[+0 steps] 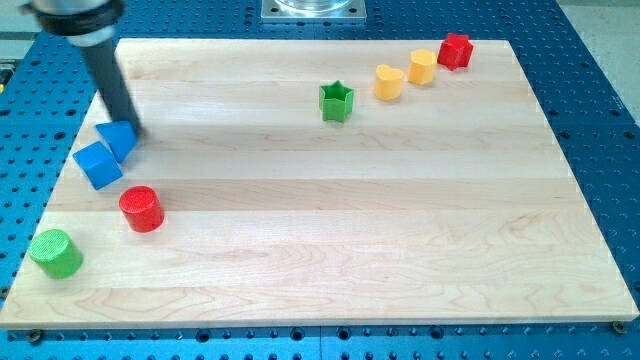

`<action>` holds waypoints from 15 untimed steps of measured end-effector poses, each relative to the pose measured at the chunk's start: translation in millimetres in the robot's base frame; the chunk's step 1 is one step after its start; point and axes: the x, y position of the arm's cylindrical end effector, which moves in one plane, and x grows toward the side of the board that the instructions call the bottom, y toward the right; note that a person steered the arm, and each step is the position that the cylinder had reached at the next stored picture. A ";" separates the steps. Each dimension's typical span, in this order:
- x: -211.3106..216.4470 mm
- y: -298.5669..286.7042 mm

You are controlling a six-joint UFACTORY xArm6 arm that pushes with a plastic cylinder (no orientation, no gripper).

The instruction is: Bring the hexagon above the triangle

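My tip (131,131) rests at the view's left, touching the upper right edge of the blue triangle (118,141). A blue cube (97,165) lies right against the triangle's lower left. Two yellow blocks sit far off at the view's upper right: one that looks like a hexagon (422,66), and a heart-like one (389,82) just to its lower left. The dark rod slants up to the view's top left corner.
A red block, perhaps a star (455,50), sits at the board's top right corner. A green star (337,102) is at the upper middle. A red cylinder (141,209) and a green cylinder (56,253) are at the lower left, near the board's left edge (30,255).
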 end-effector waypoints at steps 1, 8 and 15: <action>-0.1 53.1; -151.2 301.4; -121.2 348.8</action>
